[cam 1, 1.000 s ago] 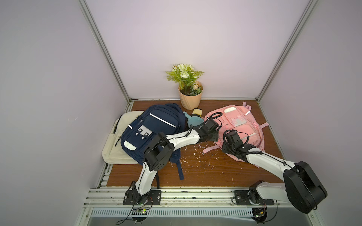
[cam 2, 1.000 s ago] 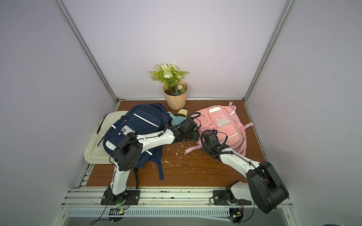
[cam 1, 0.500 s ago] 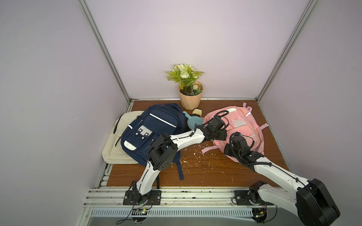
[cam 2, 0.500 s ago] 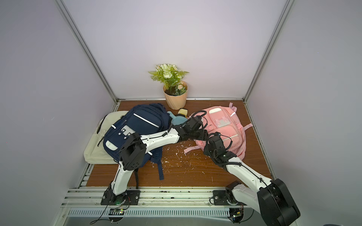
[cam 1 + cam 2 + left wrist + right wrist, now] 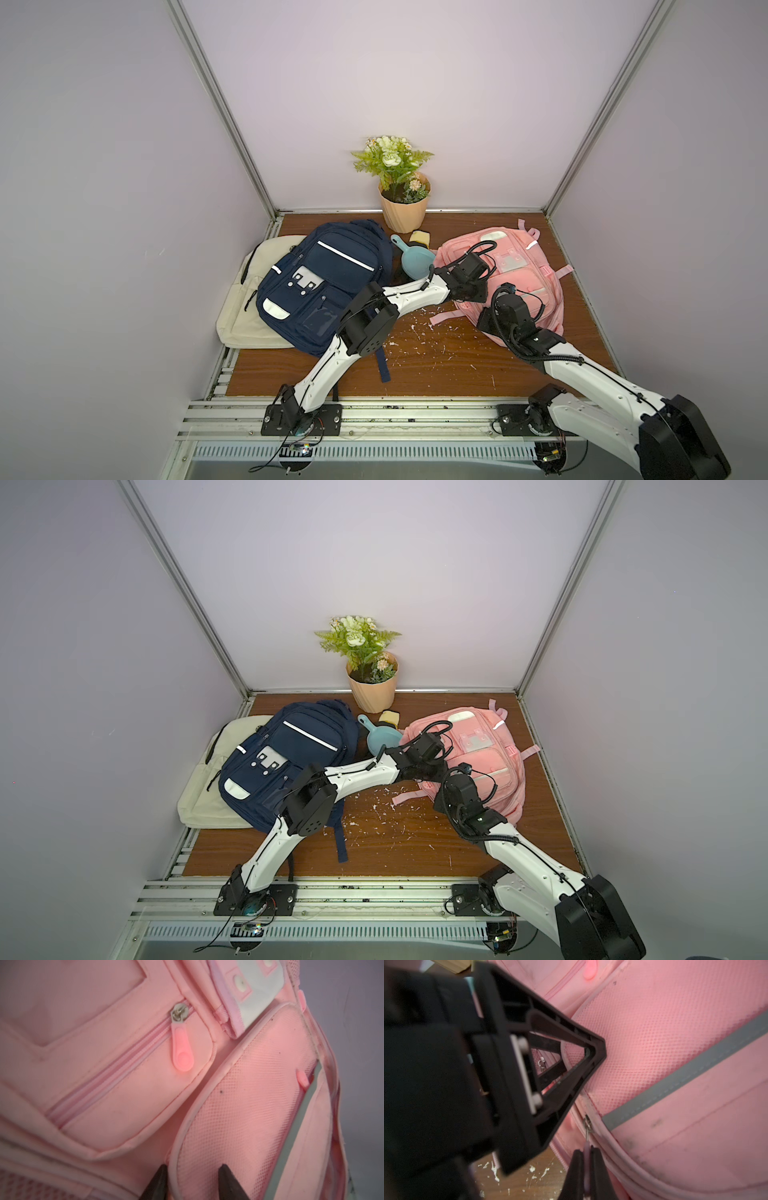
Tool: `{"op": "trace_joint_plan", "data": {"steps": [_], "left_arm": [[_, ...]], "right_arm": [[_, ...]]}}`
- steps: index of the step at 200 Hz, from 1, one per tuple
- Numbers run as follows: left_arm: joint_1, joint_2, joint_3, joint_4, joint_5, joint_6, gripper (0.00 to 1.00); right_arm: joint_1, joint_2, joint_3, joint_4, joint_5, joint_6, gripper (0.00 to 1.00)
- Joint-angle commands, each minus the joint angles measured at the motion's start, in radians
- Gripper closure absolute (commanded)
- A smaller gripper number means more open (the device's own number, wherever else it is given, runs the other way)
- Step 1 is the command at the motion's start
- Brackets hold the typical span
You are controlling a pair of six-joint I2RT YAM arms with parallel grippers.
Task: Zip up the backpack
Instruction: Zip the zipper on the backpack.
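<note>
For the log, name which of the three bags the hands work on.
The pink backpack: the right hand grips its zipper pull, the left hand is at its pocket. No hand is at the navy backpack or cream bag.

Backpack (image 5: 528,270) right on table (image 5: 436,365); second backpack (image 5: 332,270) left, atop flat bag (image 5: 241,316); potted plant (image 5: 404,208) behind, scoop (image 5: 415,264) between backpacks
</note>
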Motion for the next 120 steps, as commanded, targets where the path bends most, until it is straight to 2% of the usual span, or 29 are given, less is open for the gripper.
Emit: {"op": "trace_joint_plan", "data": {"steps": [1, 31, 50, 70, 98, 120], "left_arm": [[-0.018, 0.032, 0.06, -0.056, -0.032, 0.026, 0.7], [0.023, 0.034, 0.111, -0.112, -0.069, 0.053, 0.89], [0.057, 0.017, 0.128, -0.14, -0.112, 0.081, 0.96], [0.09, 0.011, 0.171, -0.165, -0.151, 0.124, 1.0], [0.124, 0.055, 0.287, -0.228, -0.154, 0.179, 1.0], [0.138, 0.066, 0.313, -0.225, -0.159, 0.182, 1.0]], "right_arm": [[0.023, -0.039, 0.005, -0.033, -0.01, 0.027, 1.0], [0.023, -0.077, -0.005, -0.106, 0.028, 0.046, 1.0], [0.023, -0.11, -0.014, -0.143, 0.033, 0.052, 1.0], [0.023, -0.144, -0.025, -0.18, 0.046, 0.059, 1.0], [0.023, -0.166, -0.045, -0.195, 0.031, 0.054, 1.0], [0.023, -0.167, -0.055, -0.202, 0.02, 0.052, 1.0]]}}
